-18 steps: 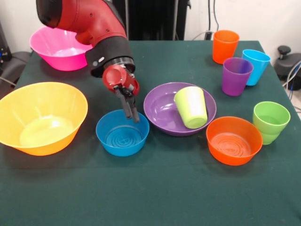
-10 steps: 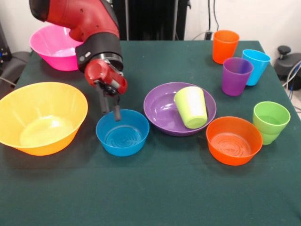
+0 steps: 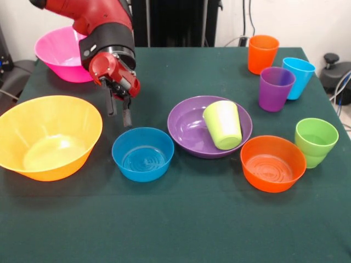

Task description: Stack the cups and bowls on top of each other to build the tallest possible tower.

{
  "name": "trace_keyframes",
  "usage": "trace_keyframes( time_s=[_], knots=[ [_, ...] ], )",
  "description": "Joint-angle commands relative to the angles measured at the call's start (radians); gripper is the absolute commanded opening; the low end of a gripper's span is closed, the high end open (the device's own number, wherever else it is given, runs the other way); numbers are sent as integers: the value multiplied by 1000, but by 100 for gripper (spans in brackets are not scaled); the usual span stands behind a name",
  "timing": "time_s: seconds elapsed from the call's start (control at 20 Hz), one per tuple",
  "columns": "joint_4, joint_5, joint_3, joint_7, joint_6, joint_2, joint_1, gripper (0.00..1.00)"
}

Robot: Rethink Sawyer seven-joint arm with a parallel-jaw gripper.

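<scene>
My gripper (image 3: 119, 112) is open and empty. It hangs above the table just behind the small blue bowl (image 3: 142, 154), toward the yellow-orange bowl (image 3: 46, 137), touching neither. The wide purple bowl (image 3: 189, 129) sits mid-table with the lime-yellow cup (image 3: 223, 125) lying tilted inside it. The small orange bowl (image 3: 272, 163) stands beside it and the pink bowl (image 3: 63, 55) is at the far left corner. The green cup (image 3: 316, 141), purple cup (image 3: 276, 87), light blue cup (image 3: 298, 76) and orange cup (image 3: 262, 53) stand upright on the right side.
The dark green table (image 3: 181, 219) has its right edge close to the light blue and green cups. The red arm (image 3: 98, 27) comes down over the pink bowl's right side.
My gripper has risen from over the blue bowl's rim and moved left and back toward the pink bowl. The bowls and cups have not moved.
</scene>
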Motion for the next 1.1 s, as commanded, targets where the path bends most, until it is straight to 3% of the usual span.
trace_keyframes(
  time_s=[0.05, 1.1],
  knots=[
    [39, -50, 57, 134, 32, -20, 31, 100],
    [186, 66, 31, 42, -36, 4, 104, 100]
  ],
)
